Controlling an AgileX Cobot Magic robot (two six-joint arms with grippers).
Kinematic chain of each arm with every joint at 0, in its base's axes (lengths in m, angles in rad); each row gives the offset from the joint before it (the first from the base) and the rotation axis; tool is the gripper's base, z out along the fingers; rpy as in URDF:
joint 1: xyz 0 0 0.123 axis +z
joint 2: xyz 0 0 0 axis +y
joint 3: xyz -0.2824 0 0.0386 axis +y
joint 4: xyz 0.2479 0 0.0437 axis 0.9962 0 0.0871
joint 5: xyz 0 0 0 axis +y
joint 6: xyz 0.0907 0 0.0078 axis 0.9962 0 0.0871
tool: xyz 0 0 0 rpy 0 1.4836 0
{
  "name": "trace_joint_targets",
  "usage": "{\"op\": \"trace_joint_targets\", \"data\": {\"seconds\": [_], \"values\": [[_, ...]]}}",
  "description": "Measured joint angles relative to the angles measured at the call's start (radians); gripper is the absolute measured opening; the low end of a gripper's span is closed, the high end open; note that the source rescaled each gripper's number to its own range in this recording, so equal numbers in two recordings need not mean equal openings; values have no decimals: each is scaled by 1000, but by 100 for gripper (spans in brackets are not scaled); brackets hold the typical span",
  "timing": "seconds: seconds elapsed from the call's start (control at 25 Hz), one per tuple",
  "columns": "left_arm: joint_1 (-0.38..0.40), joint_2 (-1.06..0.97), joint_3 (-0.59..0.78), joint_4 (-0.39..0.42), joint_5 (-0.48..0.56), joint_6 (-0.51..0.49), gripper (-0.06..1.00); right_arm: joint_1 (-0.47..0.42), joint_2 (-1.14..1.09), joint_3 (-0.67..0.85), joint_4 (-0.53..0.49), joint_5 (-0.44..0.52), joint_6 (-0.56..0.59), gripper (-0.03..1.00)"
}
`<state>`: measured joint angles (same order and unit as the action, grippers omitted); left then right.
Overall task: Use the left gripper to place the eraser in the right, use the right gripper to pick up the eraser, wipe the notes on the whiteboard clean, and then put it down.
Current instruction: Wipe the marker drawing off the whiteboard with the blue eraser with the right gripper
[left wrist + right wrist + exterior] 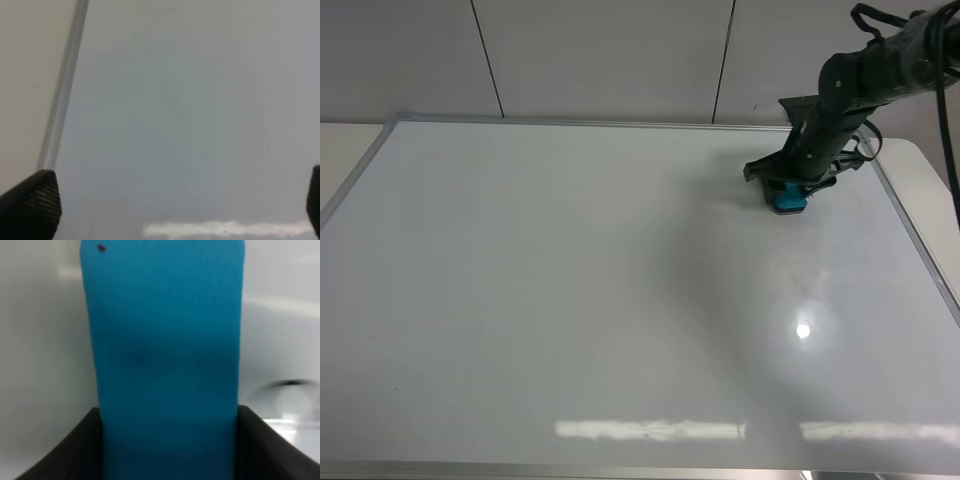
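Whiteboard [570,300] lies flat and fills most of the view. Right hand [788,186] is at the board's far right, pinching the teal eraser [787,201] down at the surface. Left hand [172,205] is spread wide with nothing in it, near the board's frame.

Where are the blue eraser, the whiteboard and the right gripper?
eraser [787,200]: exterior high view, its teal body.
whiteboard [570,300]: exterior high view, bare white surface.
right gripper [790,183]: exterior high view, between its fingertips.
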<state>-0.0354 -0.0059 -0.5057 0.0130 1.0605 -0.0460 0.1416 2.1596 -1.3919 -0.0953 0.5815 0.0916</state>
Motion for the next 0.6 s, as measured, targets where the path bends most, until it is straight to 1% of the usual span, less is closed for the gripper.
{"op": "trace_joint_targets", "data": {"seconds": [0.08, 0.2, 0.24, 0.32, 0.48, 0.6], "values": [[0, 0, 0, 0, 0, 0, 100, 77, 0, 0, 30, 14, -11, 2], [0, 0, 0, 0, 0, 0, 100, 183, 0, 0, 44, 22, -13, 2], [0, 0, 0, 0, 0, 0, 100, 214, 1, 0, 45, 22, -13, 2], [0, 0, 0, 0, 0, 0, 100, 247, 1, 0, 47, 21, -12, 2], [0, 0, 0, 0, 0, 0, 100, 240, 3, 0, 54, 22, -10, 2], [0, 0, 0, 0, 0, 0, 100, 201, 3, 0, 52, 27, -10, 2]]}}
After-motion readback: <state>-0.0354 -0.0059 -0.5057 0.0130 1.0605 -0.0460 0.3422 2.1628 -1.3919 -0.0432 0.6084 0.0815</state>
